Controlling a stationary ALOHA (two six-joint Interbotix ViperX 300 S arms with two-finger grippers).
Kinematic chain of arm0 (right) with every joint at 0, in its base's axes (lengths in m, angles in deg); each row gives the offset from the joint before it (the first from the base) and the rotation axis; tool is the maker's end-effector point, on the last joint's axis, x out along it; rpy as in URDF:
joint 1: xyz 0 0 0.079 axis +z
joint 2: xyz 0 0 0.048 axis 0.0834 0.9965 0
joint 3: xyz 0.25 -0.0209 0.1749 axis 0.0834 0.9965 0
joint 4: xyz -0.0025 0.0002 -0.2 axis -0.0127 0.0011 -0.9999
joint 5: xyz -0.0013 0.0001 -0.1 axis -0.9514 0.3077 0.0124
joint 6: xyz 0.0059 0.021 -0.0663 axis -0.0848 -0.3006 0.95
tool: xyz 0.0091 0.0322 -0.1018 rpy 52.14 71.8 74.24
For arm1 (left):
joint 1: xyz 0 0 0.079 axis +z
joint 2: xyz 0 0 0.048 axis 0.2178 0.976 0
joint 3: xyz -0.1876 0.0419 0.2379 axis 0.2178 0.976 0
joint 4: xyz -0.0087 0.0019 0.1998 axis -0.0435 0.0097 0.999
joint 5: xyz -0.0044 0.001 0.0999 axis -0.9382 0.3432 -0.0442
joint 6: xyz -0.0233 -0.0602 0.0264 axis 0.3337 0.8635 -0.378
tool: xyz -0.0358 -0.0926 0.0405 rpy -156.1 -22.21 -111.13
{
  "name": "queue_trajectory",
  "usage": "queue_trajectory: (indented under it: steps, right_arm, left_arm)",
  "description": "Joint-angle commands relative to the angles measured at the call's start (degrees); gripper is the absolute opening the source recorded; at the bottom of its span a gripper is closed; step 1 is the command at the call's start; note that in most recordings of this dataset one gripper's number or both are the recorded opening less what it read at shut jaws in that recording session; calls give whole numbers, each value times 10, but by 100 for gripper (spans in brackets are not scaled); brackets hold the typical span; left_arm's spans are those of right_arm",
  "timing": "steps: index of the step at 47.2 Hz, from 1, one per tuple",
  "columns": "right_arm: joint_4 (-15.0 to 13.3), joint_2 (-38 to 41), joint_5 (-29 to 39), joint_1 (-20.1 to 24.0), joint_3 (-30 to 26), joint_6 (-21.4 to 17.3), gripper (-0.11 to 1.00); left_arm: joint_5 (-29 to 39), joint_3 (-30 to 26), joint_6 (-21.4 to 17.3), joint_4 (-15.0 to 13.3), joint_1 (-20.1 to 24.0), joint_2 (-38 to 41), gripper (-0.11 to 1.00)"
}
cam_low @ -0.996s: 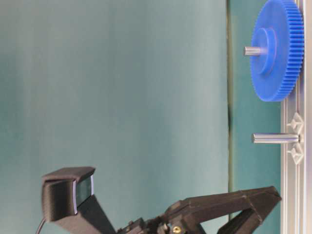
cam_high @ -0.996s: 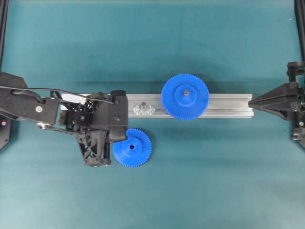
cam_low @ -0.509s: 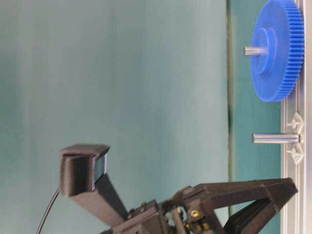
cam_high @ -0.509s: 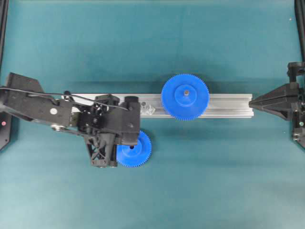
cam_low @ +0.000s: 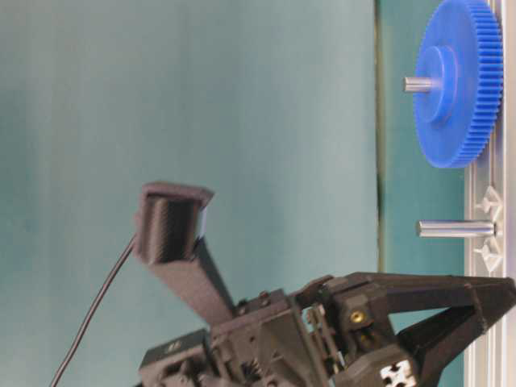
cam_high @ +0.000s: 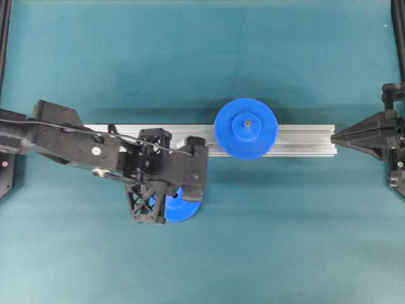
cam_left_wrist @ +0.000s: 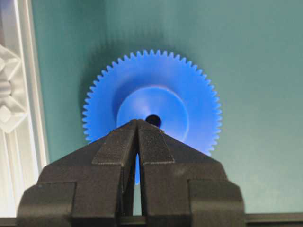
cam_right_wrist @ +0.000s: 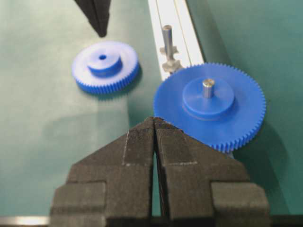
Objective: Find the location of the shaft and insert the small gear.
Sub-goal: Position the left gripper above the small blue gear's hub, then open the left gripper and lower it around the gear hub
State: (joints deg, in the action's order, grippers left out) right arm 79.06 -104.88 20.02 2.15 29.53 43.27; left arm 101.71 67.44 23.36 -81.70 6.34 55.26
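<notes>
No brand, label or writing can be read on any surface in these views. The small gear [cam_right_wrist: 105, 65] lies flat on the teal tabletop [cam_high: 202, 63], hub and dark centre hole facing up, so its axis runs straight up from the tabletop; it sits just beside the aluminium rail [cam_high: 304, 140], apart from it, on the near side in the overhead view. There, most of it is hidden under the left arm, with only a toothed blue arc showing at [cam_high: 183, 212]. The shaft [cam_right_wrist: 166, 35] stands upright from its shiny faceted bracket [cam_right_wrist: 169, 63] on the rail, its long axis at right angles to the rail's face; in the table-level view, which is turned on its side, it [cam_low: 455, 228] points leftward away from the rail. The large gear [cam_high: 245, 128] rests flat on the rail farther along, a grey pin [cam_right_wrist: 208, 88] rising from its hub parallel to the shaft. The left gripper [cam_left_wrist: 137, 124] hangs over the small gear with its fingers [cam_left_wrist: 120, 142] pressed together on nothing, their tips over the hub next to the centre hole; whether they touch the hub cannot be told. The right gripper [cam_right_wrist: 155, 122] sits at the far right end of the rail, well apart from both gears, its fingers [cam_right_wrist: 137, 142] also together and holding nothing, pointing along the rail toward the large gear.
</notes>
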Motion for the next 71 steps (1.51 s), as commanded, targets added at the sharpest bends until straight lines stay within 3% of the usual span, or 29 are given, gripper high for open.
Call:
queue_trajectory:
  steps: [1,29,41,71]
  right_arm:
    - [0,2,-2,-1,-5,-6,-1]
    - [0,1,-2,-1,-4,-6,-1]
    - [0,1,-4,-1,-4,-6,-1]
    - [0,1,-2,-2,-3,-7,-1]
  left_arm:
    - [17,-24,-1,2,-4,-2,0]
    - [75,-59,-1,2,-19,33,0]
    - [134,-86,-2,1,-19,52,0]
    - [135,-98,-4,7,-18,56,0]
